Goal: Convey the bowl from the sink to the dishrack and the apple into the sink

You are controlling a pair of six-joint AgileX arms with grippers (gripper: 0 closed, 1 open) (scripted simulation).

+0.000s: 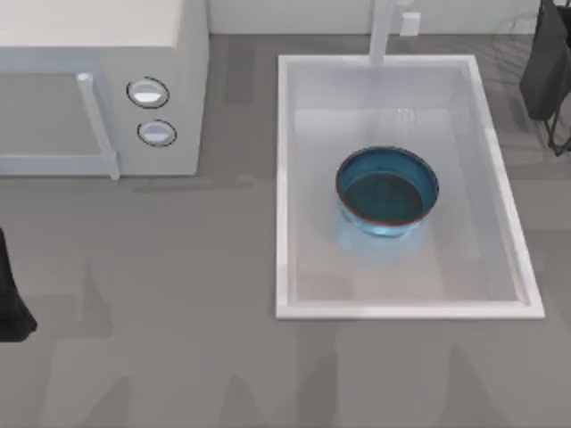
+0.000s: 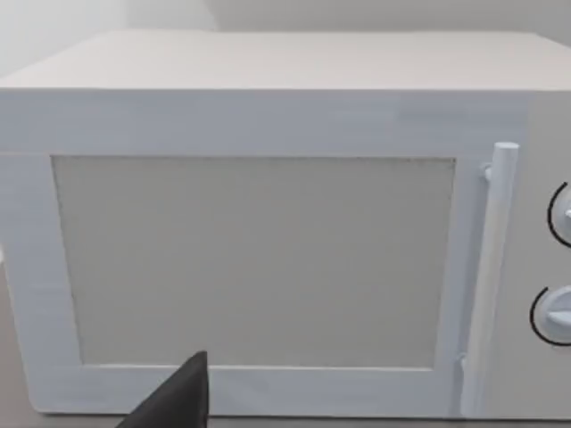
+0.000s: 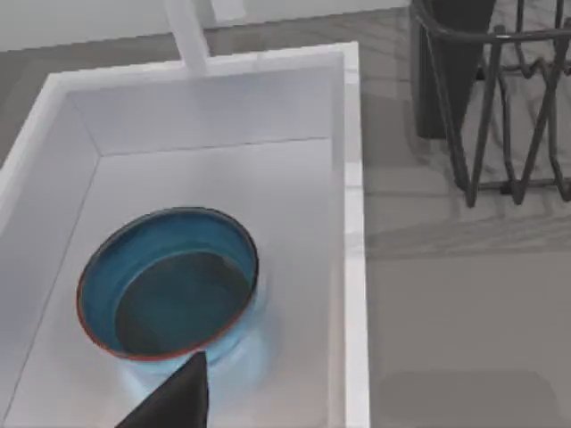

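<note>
- Table (image 1: 178,357): grey surface under everything.
- Sink (image 1: 285,178): white rectangular basin with raised rim, right half of the top view. White faucet post (image 1: 382,31) stands at its far rim.
- Microwave (image 1: 98,36): white, far left of the table, well apart from the sink. Vertical door handle (image 1: 98,125) and two round knobs (image 1: 148,93) on its right side. Left wrist camera looks straight at its door.
- Dishrack (image 3: 508,107): thin dark wire, just beyond the sink's right rim at the far right corner of the table, partly cut off by the frame edge.
- Bowl (image 1: 387,190): deep blue, thin reddish-orange rim, darker teal inside. Upright on the sink floor, roughly centred, not touching any wall. Nothing in it.
- Left arm: parked at the left edge of the table; dark part (image 1: 11,294) seen in the top view. A dark finger tip (image 2: 174,401) juts into the left wrist view in front of the microwave. Can't tell whether the left gripper is open or closed.
- Right arm: not seen in the top view. A dark finger tip (image 3: 174,401) in the right wrist view sits above the sink, near the bowl, no contact. Can't tell its finger state either.
</note>
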